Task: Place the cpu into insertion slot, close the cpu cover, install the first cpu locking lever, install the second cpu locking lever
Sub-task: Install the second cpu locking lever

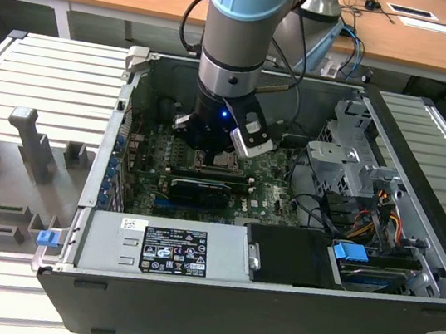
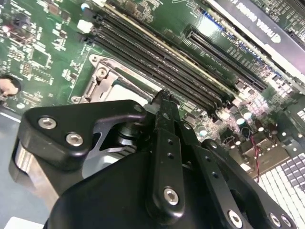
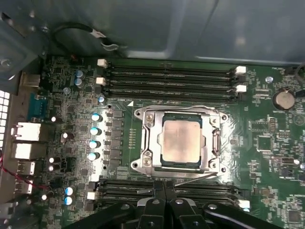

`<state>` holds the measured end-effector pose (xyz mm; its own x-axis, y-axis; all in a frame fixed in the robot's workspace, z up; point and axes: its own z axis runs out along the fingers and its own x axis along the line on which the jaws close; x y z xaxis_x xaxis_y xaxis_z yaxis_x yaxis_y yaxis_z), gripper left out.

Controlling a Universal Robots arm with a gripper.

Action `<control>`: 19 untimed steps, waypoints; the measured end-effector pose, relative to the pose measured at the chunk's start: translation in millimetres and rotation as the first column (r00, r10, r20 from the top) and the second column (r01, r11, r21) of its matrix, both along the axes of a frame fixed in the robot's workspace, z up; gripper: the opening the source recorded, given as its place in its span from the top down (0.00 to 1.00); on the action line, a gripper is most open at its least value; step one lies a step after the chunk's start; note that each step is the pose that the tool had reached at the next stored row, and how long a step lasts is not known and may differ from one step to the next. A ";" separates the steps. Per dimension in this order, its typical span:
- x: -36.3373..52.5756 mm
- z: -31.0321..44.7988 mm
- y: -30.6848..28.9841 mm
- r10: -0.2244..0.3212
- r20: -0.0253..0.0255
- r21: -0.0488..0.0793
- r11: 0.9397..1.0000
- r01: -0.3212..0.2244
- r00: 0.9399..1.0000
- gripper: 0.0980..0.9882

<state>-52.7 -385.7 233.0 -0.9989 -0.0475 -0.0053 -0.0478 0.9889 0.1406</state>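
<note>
Cpu [image 3: 180, 140] in insertion slot [image 3: 215, 143], just beyond closed gripper [image 3: 164, 187].

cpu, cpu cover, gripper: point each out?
cpu [image 3: 180, 140]: first wrist view, middle of its grey face.
cpu cover [image 3: 148, 138]: first wrist view, one side of the silver frame.
gripper [image 3: 164, 187]: first wrist view, at the fingertips.

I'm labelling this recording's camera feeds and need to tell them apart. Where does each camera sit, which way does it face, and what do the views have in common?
Exterior view: off the arm, above the open computer case, looking down; the arm reaches into it.
First wrist view: on the arm, facing the motherboard; the cpu lies in the insertion slot, gripper fingers shut together.
Second wrist view: on the arm behind the gripper, looking along it across the board.
Both wrist views share the gripper, the socket and the memory slots.
</note>
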 end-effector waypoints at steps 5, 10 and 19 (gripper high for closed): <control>-0.7 -8.9 0.0 0.000 0.000 0.000 1.000 0.000 1.000 0.99; -0.6 -9.3 0.0 0.000 0.000 0.001 1.000 0.000 1.000 0.99; -0.8 -10.2 0.0 0.000 0.000 0.001 1.000 0.000 1.000 0.99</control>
